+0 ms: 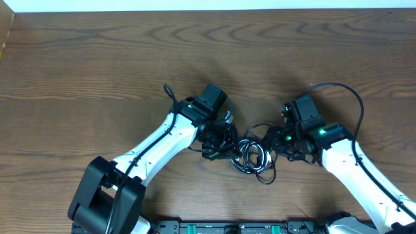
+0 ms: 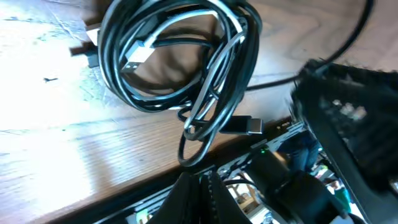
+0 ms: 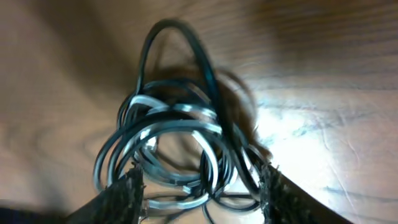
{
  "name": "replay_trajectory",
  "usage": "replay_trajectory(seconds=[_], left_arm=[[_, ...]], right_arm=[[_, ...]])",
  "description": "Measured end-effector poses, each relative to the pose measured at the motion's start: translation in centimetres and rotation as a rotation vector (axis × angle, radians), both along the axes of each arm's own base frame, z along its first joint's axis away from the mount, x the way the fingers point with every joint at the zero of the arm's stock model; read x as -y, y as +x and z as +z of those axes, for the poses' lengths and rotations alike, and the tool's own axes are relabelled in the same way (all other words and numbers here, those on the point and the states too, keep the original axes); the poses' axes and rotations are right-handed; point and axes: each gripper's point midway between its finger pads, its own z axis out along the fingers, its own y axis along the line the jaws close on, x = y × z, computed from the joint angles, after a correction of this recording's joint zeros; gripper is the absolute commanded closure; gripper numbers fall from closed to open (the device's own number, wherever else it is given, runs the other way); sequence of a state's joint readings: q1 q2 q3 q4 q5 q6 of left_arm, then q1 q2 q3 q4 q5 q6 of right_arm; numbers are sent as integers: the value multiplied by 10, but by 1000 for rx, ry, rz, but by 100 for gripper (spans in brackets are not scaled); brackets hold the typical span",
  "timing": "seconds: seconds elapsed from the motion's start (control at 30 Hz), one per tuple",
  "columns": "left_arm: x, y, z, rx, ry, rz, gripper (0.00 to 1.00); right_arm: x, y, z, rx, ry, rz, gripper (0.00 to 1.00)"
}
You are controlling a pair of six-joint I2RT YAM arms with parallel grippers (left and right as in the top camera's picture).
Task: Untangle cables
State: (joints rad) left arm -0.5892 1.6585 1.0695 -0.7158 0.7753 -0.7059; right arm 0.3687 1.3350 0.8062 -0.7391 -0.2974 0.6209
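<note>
The cables (image 1: 253, 156) lie as one loose bundle on the wooden table between my two grippers. In the left wrist view the bundle is black loops (image 2: 242, 56) wound round a thin white cable (image 2: 140, 53), with a black plug (image 2: 249, 126) sticking out below. My left gripper (image 2: 202, 183) sits just under the lowest loop, its jaws pressed together; no cable shows between them. In the overhead view it is at the bundle's left side (image 1: 224, 146). My right gripper (image 3: 200, 186) is open, its fingers (image 3: 127, 190) straddling the near part of the bundle (image 3: 174, 143).
A thicker black wire (image 1: 356, 104) arcs from the right arm over the table, and a short one (image 1: 170, 94) sticks out by the left arm. The right arm's body (image 2: 354, 124) is close to the bundle. The table's front edge and a rail (image 1: 247, 227) lie at the near side, between the two arms.
</note>
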Motion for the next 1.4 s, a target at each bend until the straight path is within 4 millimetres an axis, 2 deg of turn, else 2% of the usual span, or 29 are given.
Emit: replay_trajectory(seconds=[0.2, 0.33, 0.5, 0.6, 0.9, 1.03, 1.07, 1.4], left_arm=[[-14, -7, -12, 14, 109, -23, 86], [-12, -7, -16, 57, 136, -44, 86], [-3, 8, -18, 160, 135, -48, 85], [-3, 17, -20, 204, 146, -37, 85], [-12, 32, -25, 285, 213, -27, 84], [-12, 35, -26, 334, 208, -80, 83], [-13, 35, -26, 346, 207, -95, 79], [-21, 45, -30, 455, 251, -189, 78]], right_arm=[[2, -31, -1, -69, -13, 186, 43], [7, -49, -3, -125, -24, 244, 41], [6, -54, -2, -139, -17, 270, 55], [4, -56, -1, -157, 0, 243, 57], [4, -64, -4, -336, 19, -102, 43], [7, -71, -10, -423, 11, -265, 44], [8, -73, -11, -440, 9, -297, 44], [12, -88, -38, -569, 4, -580, 54]])
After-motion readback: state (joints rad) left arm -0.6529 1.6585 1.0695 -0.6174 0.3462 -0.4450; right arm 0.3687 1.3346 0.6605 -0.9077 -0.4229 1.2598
